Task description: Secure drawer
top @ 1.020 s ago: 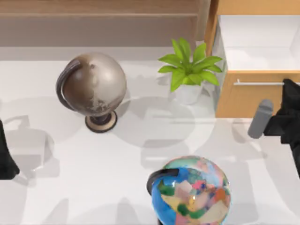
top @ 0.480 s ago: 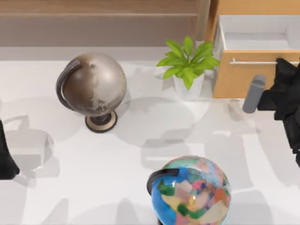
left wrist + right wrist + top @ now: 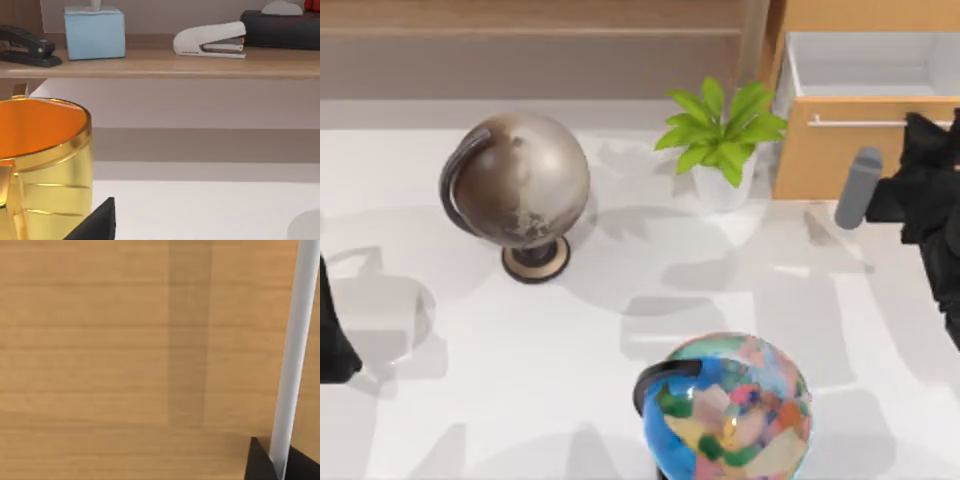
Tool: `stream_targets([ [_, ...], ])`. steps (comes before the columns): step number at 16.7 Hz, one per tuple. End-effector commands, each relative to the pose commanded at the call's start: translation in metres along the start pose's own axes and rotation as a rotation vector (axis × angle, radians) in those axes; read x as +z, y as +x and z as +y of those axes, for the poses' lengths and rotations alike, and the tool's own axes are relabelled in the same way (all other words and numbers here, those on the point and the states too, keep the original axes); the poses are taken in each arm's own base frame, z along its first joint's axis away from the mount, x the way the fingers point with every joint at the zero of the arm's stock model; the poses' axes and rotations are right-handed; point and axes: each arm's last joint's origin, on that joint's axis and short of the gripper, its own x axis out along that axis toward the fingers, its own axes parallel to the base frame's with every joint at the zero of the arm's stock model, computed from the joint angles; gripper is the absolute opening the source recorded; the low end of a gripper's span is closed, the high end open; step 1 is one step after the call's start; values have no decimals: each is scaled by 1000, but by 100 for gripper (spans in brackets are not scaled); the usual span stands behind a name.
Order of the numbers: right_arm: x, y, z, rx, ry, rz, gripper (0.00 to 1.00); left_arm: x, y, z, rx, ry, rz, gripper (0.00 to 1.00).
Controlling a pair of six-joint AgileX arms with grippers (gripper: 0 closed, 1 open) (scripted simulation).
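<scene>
The drawer [image 3: 825, 155] sits at the table's back right, partly pulled out, with its white inner walls [image 3: 865, 62] showing behind the orange-brown front panel. A thin silver bar handle [image 3: 860, 122] runs across that panel. My right gripper [image 3: 925, 135] is pressed up against the panel at the handle's right end. In the right wrist view the wooden panel [image 3: 125, 350] is very close, the silver bar handle [image 3: 295, 350] crosses it, and a black part of the right gripper [image 3: 265, 465] touches the bar. My left gripper [image 3: 332, 335] is parked at the table's left edge.
A potted plant [image 3: 720, 140] stands just left of the drawer. A grey globe [image 3: 520, 185] is at centre left and a colourful globe [image 3: 730, 410] at the front. A long wooden ledge [image 3: 530, 25] runs along the back. A gold cup [image 3: 45, 160] stands near the left gripper.
The drawer front has slid toward the back, so less white interior shows. My right gripper followed it in the same direction. The plant shifted slightly back. The left arm stayed still.
</scene>
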Motion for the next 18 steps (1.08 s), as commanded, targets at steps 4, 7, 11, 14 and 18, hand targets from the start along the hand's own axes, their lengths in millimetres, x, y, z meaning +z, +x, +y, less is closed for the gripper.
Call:
stream_targets([
  [4, 0, 29, 2, 7, -1, 2, 0, 0, 0, 0, 0, 0, 0, 100],
  [7, -1, 46, 1, 8, -1, 0, 0, 0, 0, 0, 0, 0, 0, 100],
  [11, -1, 49, 1, 7, -1, -1, 0, 0, 0, 0, 0, 0, 0, 100],
  [14, -1, 51, 0, 3, 2, 2, 0, 0, 0, 0, 0, 0, 0, 100],
  [18, -4, 76, -1, -1, -1, 14, 0, 0, 0, 0, 0, 0, 0, 100],
])
